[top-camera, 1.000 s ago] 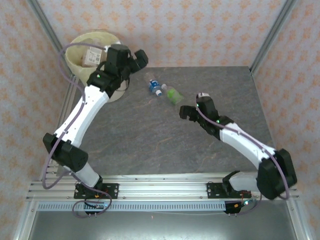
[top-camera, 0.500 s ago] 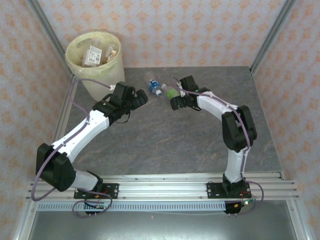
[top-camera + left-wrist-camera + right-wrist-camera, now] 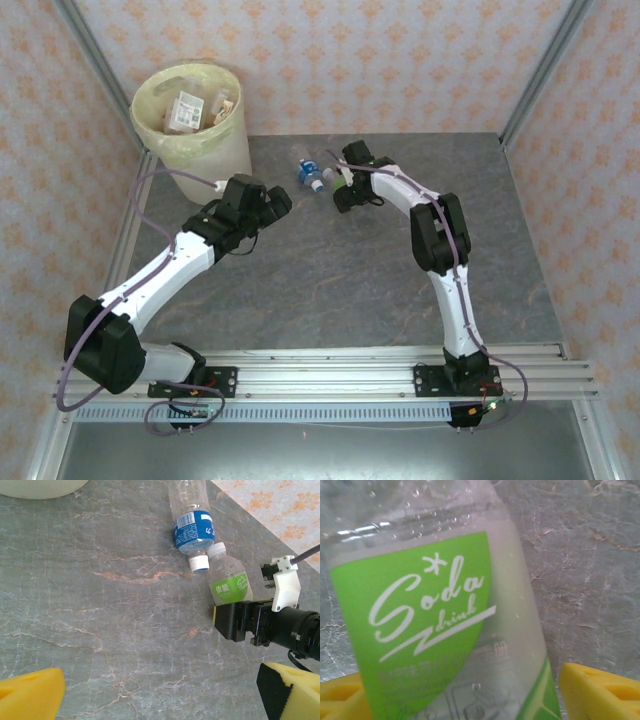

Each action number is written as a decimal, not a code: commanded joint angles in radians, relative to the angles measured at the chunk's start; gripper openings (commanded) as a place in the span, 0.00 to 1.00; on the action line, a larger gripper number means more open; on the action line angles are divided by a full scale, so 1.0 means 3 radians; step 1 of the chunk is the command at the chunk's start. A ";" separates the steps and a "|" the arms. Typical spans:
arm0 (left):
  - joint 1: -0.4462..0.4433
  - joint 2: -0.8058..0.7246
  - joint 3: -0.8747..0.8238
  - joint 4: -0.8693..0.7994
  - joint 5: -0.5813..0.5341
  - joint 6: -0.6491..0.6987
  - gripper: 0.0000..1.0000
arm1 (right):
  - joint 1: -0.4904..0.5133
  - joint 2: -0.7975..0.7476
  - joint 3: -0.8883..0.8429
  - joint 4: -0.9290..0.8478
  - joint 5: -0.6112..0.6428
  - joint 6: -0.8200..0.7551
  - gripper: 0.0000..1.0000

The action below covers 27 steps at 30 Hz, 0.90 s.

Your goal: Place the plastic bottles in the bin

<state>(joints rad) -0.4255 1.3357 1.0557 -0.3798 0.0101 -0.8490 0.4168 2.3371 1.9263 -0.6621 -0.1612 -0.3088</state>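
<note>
Two plastic bottles lie cap to cap at the back of the table. One has a blue label (image 3: 309, 172) (image 3: 193, 525), the other a green label (image 3: 344, 178) (image 3: 229, 581) (image 3: 435, 620). My right gripper (image 3: 346, 188) (image 3: 470, 694) is down over the green-label bottle, which lies between its yellow pads (image 3: 600, 690). The jaws are open, with a narrow gap beside the right pad. My left gripper (image 3: 272, 200) (image 3: 160, 690) hovers open over bare table, left of the bottles and holding nothing. The cream bin (image 3: 215, 150) stands at the back left corner.
The bin holds several discarded items (image 3: 185, 108) inside its pale yellow liner. Its base (image 3: 40, 486) shows at the top left of the left wrist view. Patterned walls and metal posts close in the back and sides.
My right arm has reached forward and left onto the green-label bottle, its jaws narrowing around it. My left arm has drawn back from the bin toward the table's middle, still open.
</note>
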 commanded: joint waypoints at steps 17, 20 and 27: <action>-0.0026 0.0310 0.0143 0.0456 0.0540 0.0088 1.00 | -0.0007 -0.1529 -0.1556 0.0467 0.0092 0.0370 0.43; -0.0092 0.0348 0.0262 0.0243 0.0341 0.0068 1.00 | -0.0005 -0.2010 -0.2052 0.0696 0.0037 0.0542 0.43; -0.0252 0.0447 0.0469 0.0248 0.0460 0.0378 1.00 | 0.0020 -0.2906 -0.2927 0.0902 -0.0184 0.0902 0.41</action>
<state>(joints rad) -0.4797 1.4517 1.1557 -0.3111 0.1219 -0.8009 0.4160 1.5387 1.1145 -0.4454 -0.1776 -0.1062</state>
